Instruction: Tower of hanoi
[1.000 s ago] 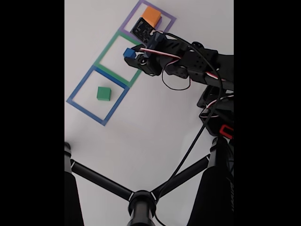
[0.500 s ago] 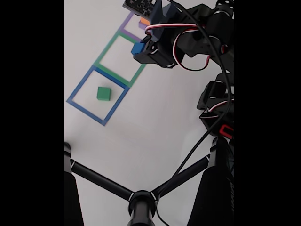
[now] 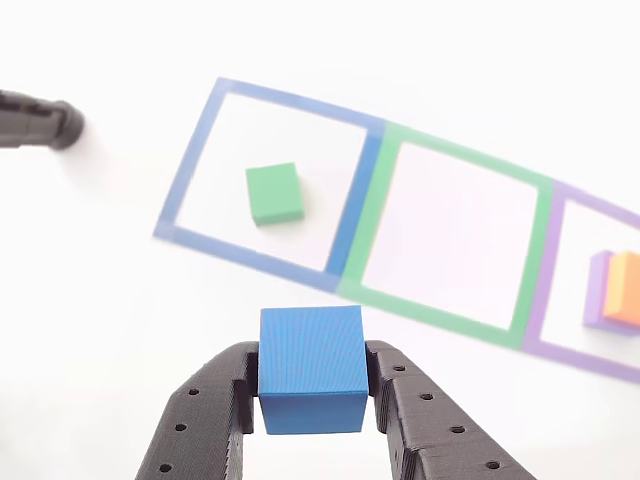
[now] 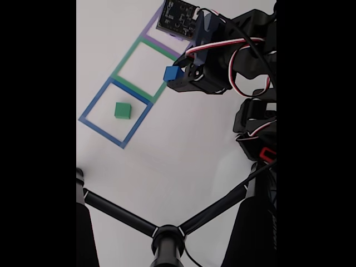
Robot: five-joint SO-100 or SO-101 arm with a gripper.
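Observation:
My gripper (image 3: 311, 388) is shut on the small blue block (image 3: 311, 369) and holds it in the air above the white table. In the fixed view the blue block (image 4: 173, 73) hangs over the near corner of the green taped square, with the gripper (image 4: 177, 75) just behind it. The green block (image 3: 274, 193) lies inside the blue taped square, seen also in the fixed view (image 4: 122, 110). At the right edge of the other view, the orange block (image 3: 626, 290) rests on the purple block (image 3: 598, 290) inside the purple taped square. In the fixed view the arm hides that stack.
Three taped squares lie in a row: blue (image 4: 89, 107), green (image 4: 127, 58) and purple (image 4: 151, 27). The green square (image 3: 535, 255) holds nothing. A black tripod's legs (image 4: 119, 215) spread across the front of the table. One black leg tip (image 3: 40, 120) shows at the left.
The gripper lifted the blue block from the green square and carried it right, toward the square's near corner. The arm now covers the orange and purple stack in the fixed view.

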